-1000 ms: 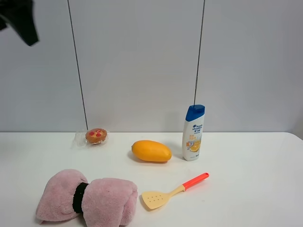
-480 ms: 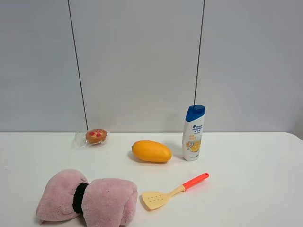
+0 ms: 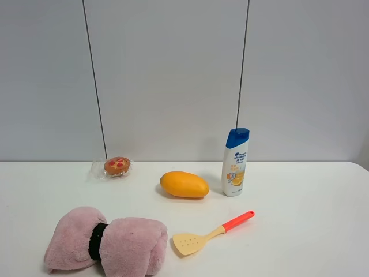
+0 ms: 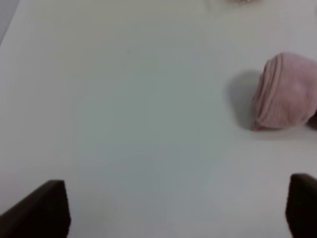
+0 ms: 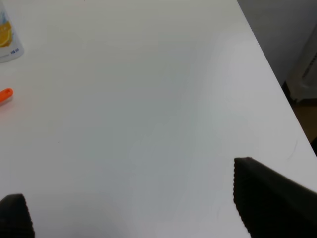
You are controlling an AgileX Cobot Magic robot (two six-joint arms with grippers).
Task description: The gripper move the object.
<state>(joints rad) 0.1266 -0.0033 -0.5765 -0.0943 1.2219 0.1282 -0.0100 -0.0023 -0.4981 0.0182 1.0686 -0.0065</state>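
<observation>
Both the left hand (image 4: pixel 176 210) and the right hand (image 5: pixel 133 203) hang above the table, fingers spread wide.

The shampoo bottle (image 5: pixel 6 37) is cut off at the right wrist view's edge.

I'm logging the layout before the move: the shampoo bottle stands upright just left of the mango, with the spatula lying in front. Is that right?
Not quite. In the exterior high view the shampoo bottle stands upright just right of the mango, not left. The spatula does lie in front.

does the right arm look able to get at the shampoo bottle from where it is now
Probably yes. The right gripper is open over bare table, and the shampoo bottle stands upright with the mango and the spatula nearby, not between them.
</observation>
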